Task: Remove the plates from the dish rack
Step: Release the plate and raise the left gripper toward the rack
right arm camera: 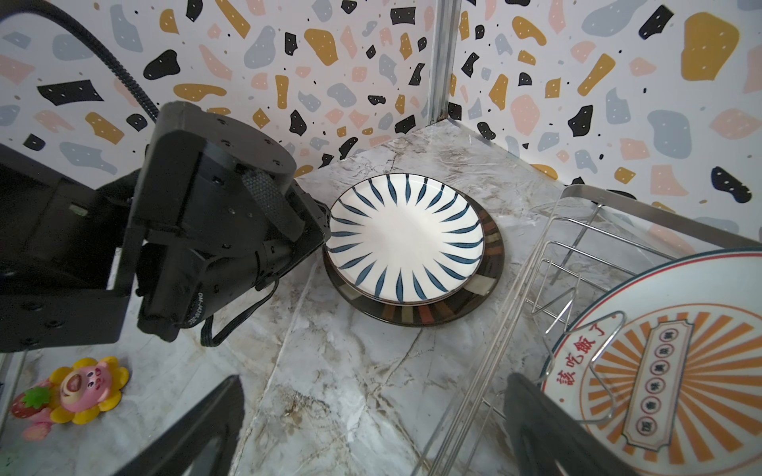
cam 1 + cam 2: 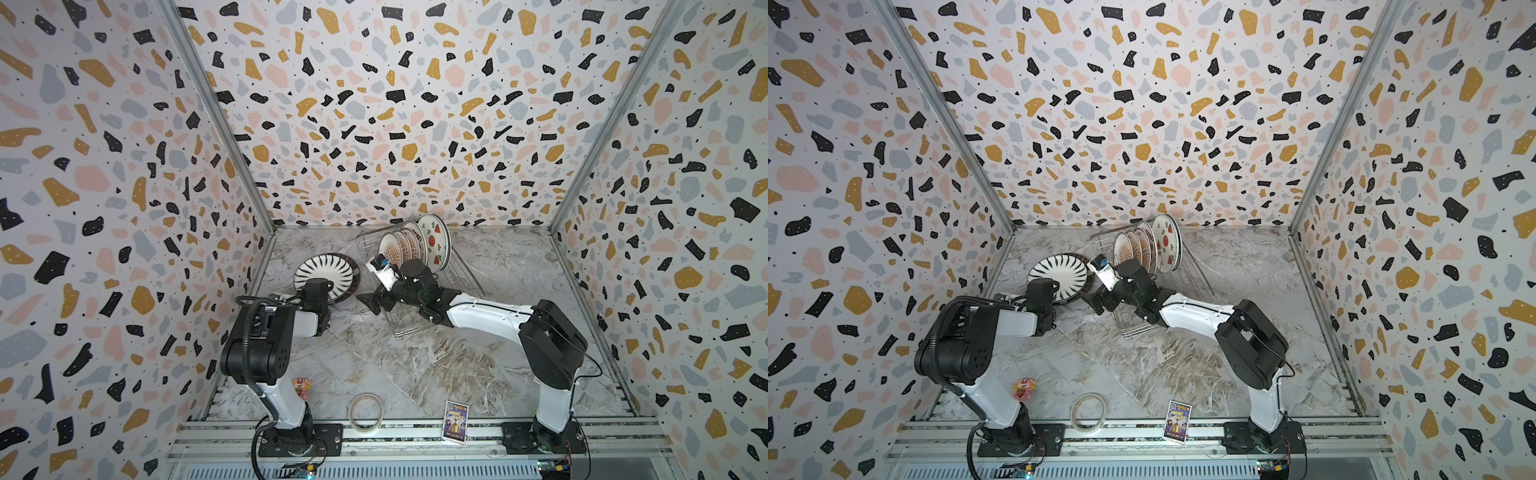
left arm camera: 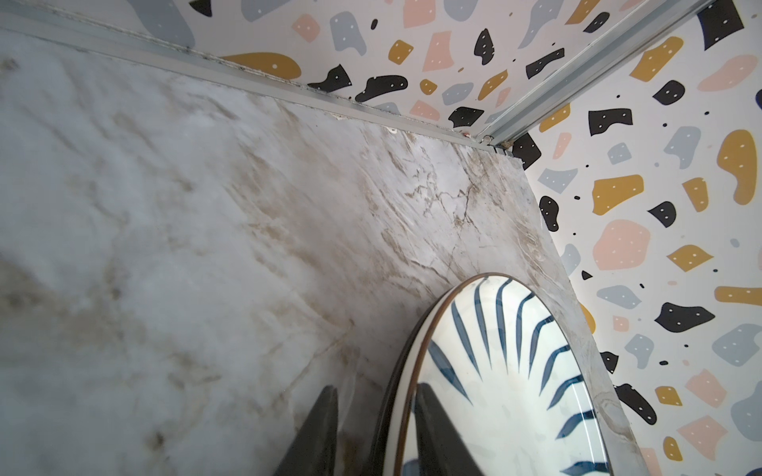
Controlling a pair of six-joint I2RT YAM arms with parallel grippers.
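A white plate with dark radial stripes lies flat on a dark plate at the back left of the table. My left gripper straddles the striped plate's near rim, one finger over the plate and one outside it. Its jaws stand slightly apart from the rim, so it is open. Several plates stand upright in the silver wire dish rack, with a sunburst plate in front and a watermelon plate behind. My right gripper hangs wide open and empty at the rack's left side, one finger in front of the sunburst plate.
The left arm's wrist sits close to the striped plate. A pink pig toy, a beige tape ring and a small printed card lie near the front edge. Patterned walls close in on three sides.
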